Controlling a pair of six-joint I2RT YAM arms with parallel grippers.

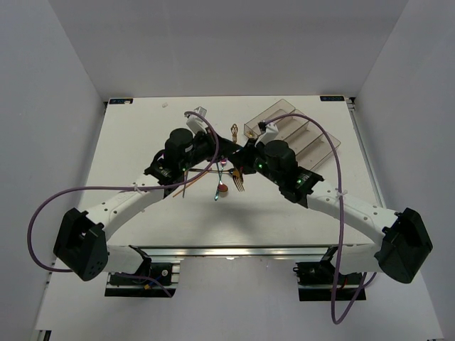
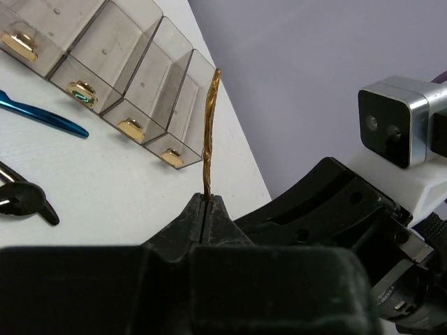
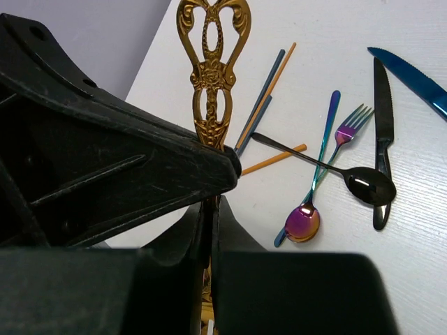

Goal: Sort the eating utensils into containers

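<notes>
Right gripper [image 3: 211,204] clamped on gold utensil [image 3: 211,70], left gripper [image 2: 204,204] pinching it too; arms angled inward, handle jutting beyond

Count taken from my claws:
- four bins [image 2: 119,42]
- two knives: one blue knife [image 3: 412,73], one black knife [image 3: 381,105]
- two spoons: one iridescent spoon [image 3: 304,222], one black spoon [image 3: 369,185]
- one iridescent fork [image 3: 347,128]
- four chopsticks [image 3: 274,159]
- one gold-handled piece [image 3: 211,70]

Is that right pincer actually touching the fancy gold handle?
Touching. The right wrist view shows the right pincer shut on the gold handle, which rises from between its closed fingers.
</notes>
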